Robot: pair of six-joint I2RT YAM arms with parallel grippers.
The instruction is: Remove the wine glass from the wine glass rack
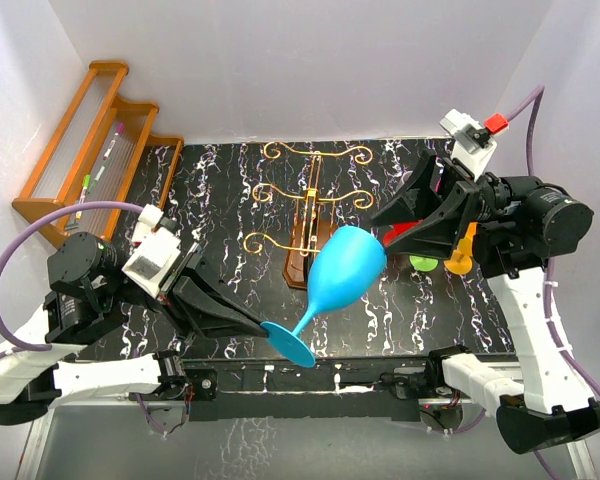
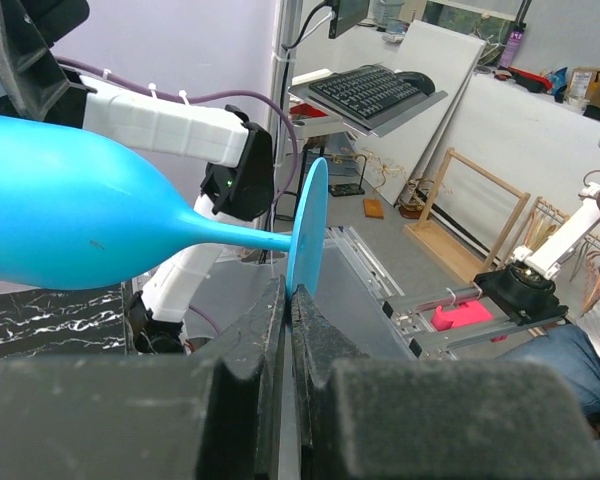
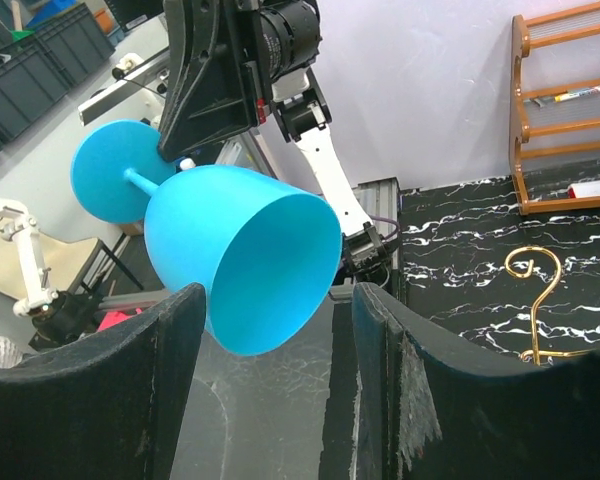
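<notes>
Above the desk (image 1: 220, 200), clear of the gold-wire, dark-based wine glass rack (image 1: 308, 215), the turquoise wine glass (image 1: 345, 268) hangs tilted, its foot disc pinched in my left end effector (image 1: 260, 325). My right end effector (image 1: 382, 228) gapes by the bowl. Likely light and slick; I'd favour the stem.

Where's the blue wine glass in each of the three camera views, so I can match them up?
Top external: wine glass at centre, tilted, its foot pinched by the left gripper.
Left wrist: wine glass fills the left, its foot disc edge-on at centre.
Right wrist: wine glass centre-left, open mouth facing the camera.
Shared landmark: black marbled tabletop.
</notes>
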